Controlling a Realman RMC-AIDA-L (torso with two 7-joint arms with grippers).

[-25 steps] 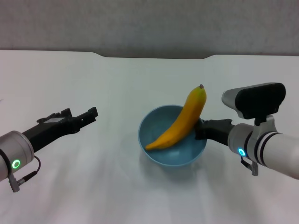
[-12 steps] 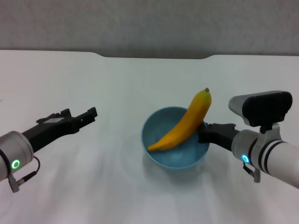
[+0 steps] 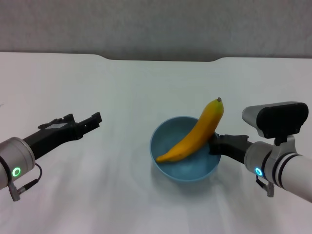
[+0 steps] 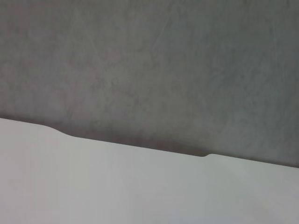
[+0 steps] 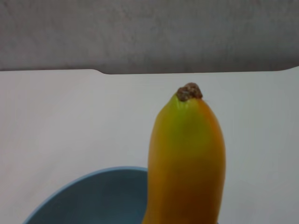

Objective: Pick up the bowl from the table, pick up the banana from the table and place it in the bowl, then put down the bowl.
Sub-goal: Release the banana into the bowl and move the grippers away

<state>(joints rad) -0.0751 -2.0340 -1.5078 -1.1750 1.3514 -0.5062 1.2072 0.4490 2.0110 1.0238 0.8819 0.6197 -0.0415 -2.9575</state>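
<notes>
Banana (image 3: 194,134) lies diagonally in bowl (image 3: 185,148), lower end inside, stem end w/ dark tip projecting over rim on the right-arm side. Bowl at centre-right of table (image 3: 122,87). Right hand (image 3: 214,145) at bowl's rim just under banana's upper part, gripping the rim. Left hand (image 3: 95,118) well apart to the left above table, holding nothing; finger gap: cannot tell.

The round light-blue bowl (image 3: 185,156), the curved yellow banana (image 3: 196,134) and the right gripper (image 3: 214,145) moved toward four o'clock.
</notes>
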